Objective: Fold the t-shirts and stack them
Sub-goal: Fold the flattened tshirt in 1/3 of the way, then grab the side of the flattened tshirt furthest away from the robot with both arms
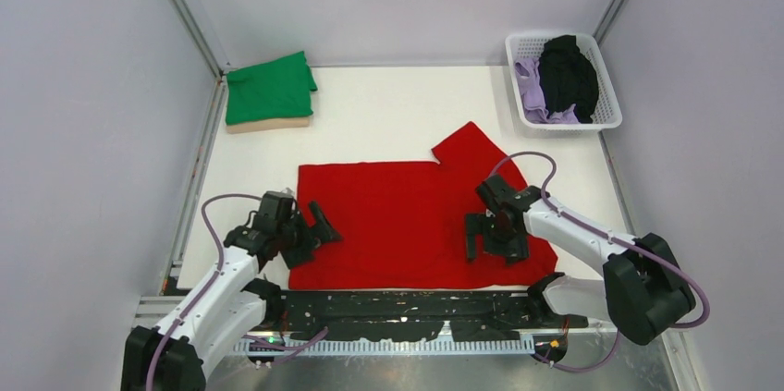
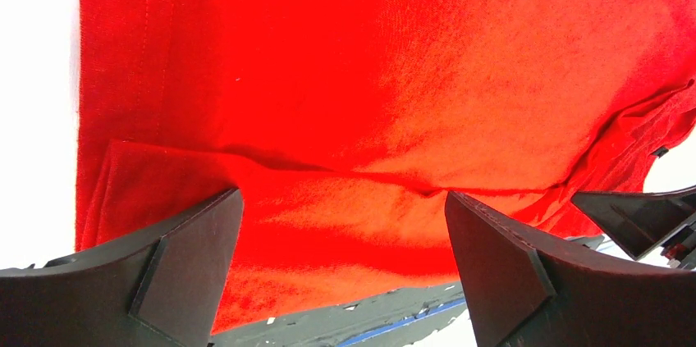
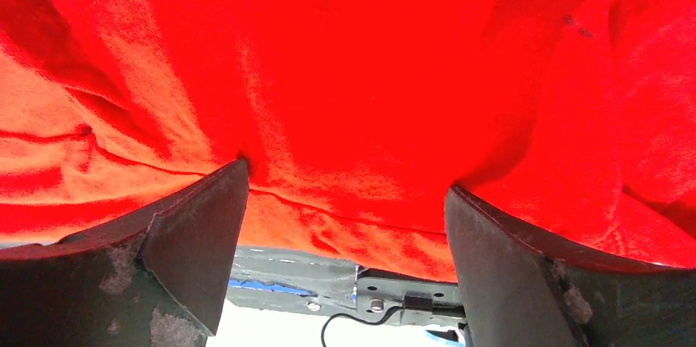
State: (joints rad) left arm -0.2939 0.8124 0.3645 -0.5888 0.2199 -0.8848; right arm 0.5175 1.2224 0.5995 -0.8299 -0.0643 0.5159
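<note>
L end effector (image 1: 312,227) open wide, low; R end effector (image 1: 496,245) same.

Open table (image 1: 398,104) between stack (image 1: 269,91) and basket (image 1: 611,100)

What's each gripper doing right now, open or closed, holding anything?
Left gripper: open, over the bright red cloth t-shirt, gripping nothing.
Right gripper: open, fingers spread at the same shirt, not clamped.

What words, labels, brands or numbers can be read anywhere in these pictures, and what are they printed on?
None: no view holds any readable text.
The red t-shirt, the green t-shirt, the tan one beneath it, the white basket, the left arm and the right arm show no legible print, label or number.
</note>
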